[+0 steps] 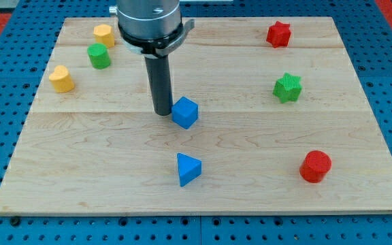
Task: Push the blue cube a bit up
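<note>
The blue cube [185, 112] sits near the middle of the wooden board [250, 190]. My tip [162, 112] rests on the board just to the view's left of the cube, very close to or touching its left side. The dark rod rises from the tip to the grey arm end at the view's top. A blue triangular block [188, 169] lies below the cube.
A yellow block [103, 35], a green cylinder [99, 56] and a yellow heart-shaped block [61, 79] stand at the upper left. A red star block [278, 34] and a green star block [288, 87] are at the right, a red cylinder [315, 166] at the lower right.
</note>
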